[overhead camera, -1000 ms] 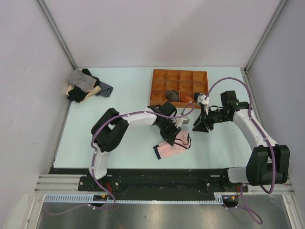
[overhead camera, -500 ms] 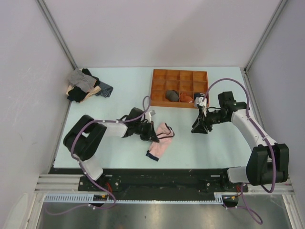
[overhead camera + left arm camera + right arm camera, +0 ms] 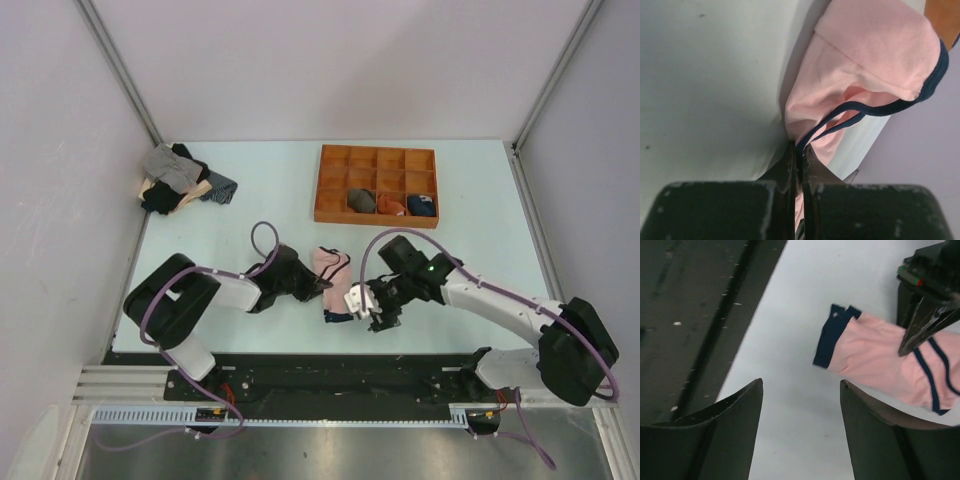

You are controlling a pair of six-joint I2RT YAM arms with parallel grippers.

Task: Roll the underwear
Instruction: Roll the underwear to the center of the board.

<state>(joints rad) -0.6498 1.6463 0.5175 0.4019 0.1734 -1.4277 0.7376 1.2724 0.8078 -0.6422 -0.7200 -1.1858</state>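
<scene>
Right pincer is the big mover: a second back it hangs up by the orange tray, and now it sits low at the near side of the tabletop, just beside the navy-banded end of the underwear. Left pincer has stayed low and dragged the cloth a bit leftward.

So the underwear lies near the front middle of the tabletop, between the two pincers and well apart from the tray. The left one is clamped tight on the navy edging at the side of the pink fabric. The right one is spread wide with nothing in it, and the navy end lies just ahead of its fingers.

My take is that this is the get-a-second-grip step. The fabric looks bunched and folded over itself, so I'd bring the right pincer down over that navy end, pinch only the end, and pull gently away from the left to flatten things before any rolling. Keep the left clamped as the anchor, and go slow, because the two pincers are close enough to bump.
</scene>
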